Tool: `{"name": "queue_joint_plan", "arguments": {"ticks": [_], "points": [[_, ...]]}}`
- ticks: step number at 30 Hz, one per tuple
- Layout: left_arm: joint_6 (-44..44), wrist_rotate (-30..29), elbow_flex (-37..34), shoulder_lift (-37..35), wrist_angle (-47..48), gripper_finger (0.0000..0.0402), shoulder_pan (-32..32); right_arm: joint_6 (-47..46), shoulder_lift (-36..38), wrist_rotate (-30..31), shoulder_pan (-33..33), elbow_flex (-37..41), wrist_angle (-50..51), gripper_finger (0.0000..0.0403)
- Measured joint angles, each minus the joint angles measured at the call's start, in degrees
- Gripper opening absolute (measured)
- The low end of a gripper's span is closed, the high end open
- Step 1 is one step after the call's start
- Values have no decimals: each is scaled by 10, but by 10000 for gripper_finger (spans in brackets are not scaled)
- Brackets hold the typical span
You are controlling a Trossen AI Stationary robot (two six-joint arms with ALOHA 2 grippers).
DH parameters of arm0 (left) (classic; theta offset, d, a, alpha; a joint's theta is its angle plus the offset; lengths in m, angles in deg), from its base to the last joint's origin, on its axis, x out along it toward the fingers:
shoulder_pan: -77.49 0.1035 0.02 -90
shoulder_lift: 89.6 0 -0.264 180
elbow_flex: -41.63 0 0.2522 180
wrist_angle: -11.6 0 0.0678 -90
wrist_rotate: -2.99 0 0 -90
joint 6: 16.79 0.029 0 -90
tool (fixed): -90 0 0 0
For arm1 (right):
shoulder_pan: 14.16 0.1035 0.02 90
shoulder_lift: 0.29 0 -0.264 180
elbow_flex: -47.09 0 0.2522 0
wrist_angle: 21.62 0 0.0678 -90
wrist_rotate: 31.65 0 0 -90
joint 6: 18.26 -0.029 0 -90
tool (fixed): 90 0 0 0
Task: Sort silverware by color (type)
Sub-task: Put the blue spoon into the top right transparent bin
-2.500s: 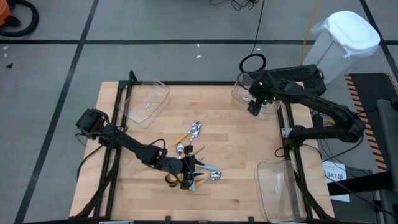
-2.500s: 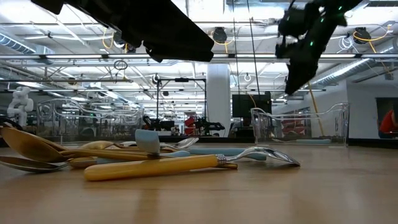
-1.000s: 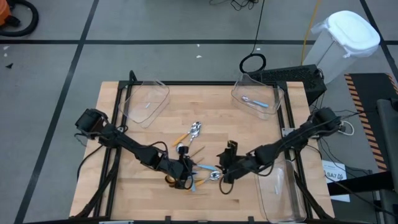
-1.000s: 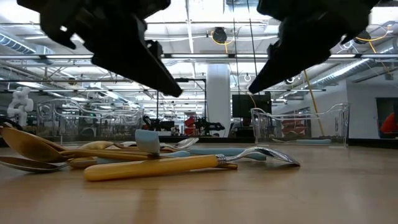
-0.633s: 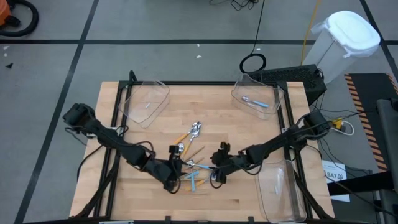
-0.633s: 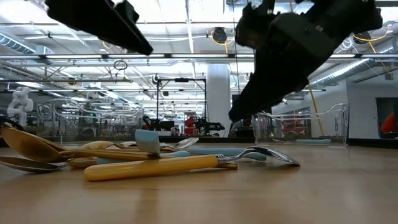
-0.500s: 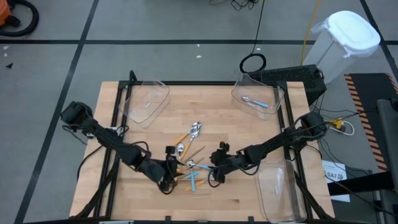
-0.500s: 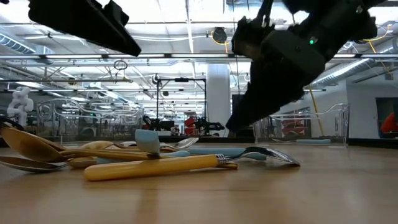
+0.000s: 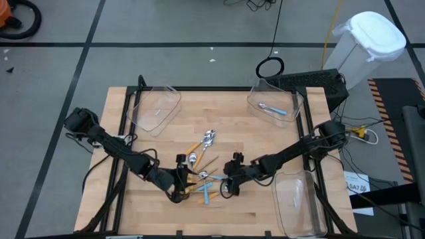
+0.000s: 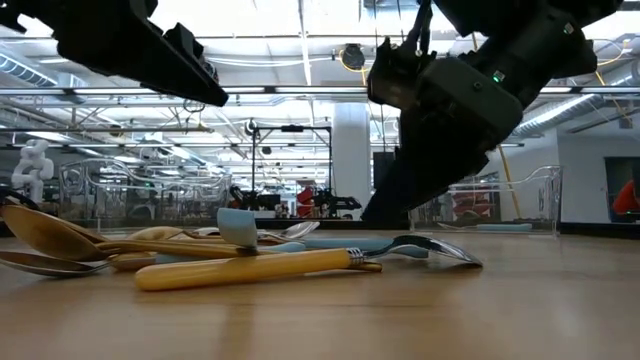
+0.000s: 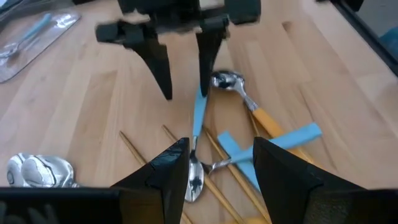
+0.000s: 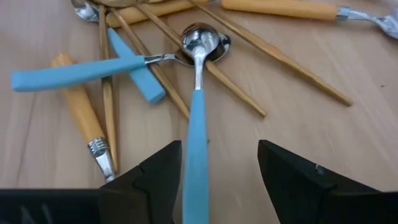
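The silverware lies in a loose heap at mid-table: blue-handled spoons, orange-handled spoons and thin gold ones. My right gripper is open and low at the heap's right side. Its fingers straddle the handle end of one blue-handled spoon, which lies with its bowl on crossed gold handles. My left gripper is open at the heap's left side, above that spoon's bowl, and touches nothing. My right gripper comes slanting down from the table's right, its fingers along the blue handle's free end, one on each side. One finger stands right against the handle; I cannot tell whether it touches. The spoon lies with its bowl propped on the heap.
Three clear bins stand on the table: far left, far right with one blue-handled spoon in it, and near right. Bare wood lies along the near edge and between the heap and the far bins.
My right gripper has come down and moved toward the table's left, onto the blue-handled spoon at the heap's right side. My left gripper has shifted a little toward the table's left. The spoons have kept their places.
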Motion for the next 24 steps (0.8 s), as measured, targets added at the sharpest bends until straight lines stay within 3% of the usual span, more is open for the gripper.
{"name": "queue_joint_plan", "arguments": {"ticks": [12, 24], "points": [[1, 0, 0, 0, -15, 175, 0, 13, -42, -1, 0, -1, -22, 194], [2, 1, 0, 0, -19, 175, 0, 28, -46, 2, 0, -2, -17, 54]]}}
